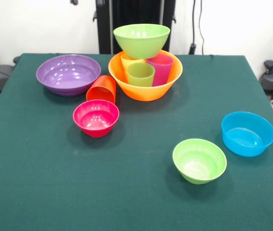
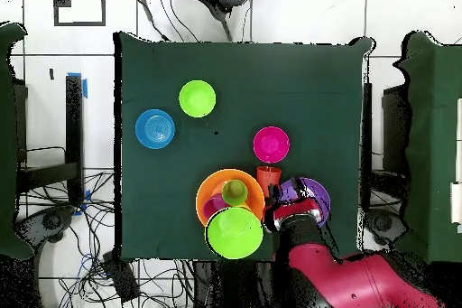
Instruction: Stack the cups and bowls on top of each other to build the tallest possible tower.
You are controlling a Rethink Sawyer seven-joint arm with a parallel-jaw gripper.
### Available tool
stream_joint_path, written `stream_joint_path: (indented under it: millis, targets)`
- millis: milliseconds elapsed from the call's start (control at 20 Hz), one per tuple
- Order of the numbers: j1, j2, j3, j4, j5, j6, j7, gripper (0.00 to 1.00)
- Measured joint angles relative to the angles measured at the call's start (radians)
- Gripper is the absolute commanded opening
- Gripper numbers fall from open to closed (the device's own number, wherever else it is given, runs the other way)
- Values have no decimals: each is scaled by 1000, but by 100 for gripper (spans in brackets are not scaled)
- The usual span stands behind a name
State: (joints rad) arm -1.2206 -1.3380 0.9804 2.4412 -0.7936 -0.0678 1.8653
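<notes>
Since the tower (image 1: 144, 60) already carries the large light-green bowl (image 1: 141, 39) on three tumblers inside the large orange bowl (image 1: 145, 77), the next piece should be lowered centred. It stands at twelve o'clock in the front view. The opening of the gripper (image 2: 287, 215) cannot be told.

My table (image 1: 40, 192) wears a plain dark green cloth. On it I see a large orange bowl (image 1: 145, 89) holding a yellow cup (image 1: 126, 61), a light green cup (image 1: 140, 74) and a magenta cup (image 1: 161, 68), topped by a large light green bowl (image 1: 141, 40). Left sit a purple bowl (image 1: 68, 73), an orange-red cup (image 1: 102, 89) and a pink-red bowl (image 1: 96, 117). Right sit a small light green bowl (image 1: 199, 160) and a blue bowl (image 1: 248, 133). My arm (image 2: 352, 282) is red and black.
</notes>
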Motion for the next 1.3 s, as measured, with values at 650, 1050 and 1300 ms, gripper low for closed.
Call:
stream_joint_path:
  millis: [650, 1050, 1300]
  targets:
    - [100, -45, -60, 49, 34, 0, 0, 100]
    - [55, -57, -19, 130, 114, 0, 0, 100]
    - [89, -69, -40, 149, 170, 5, 0, 100]
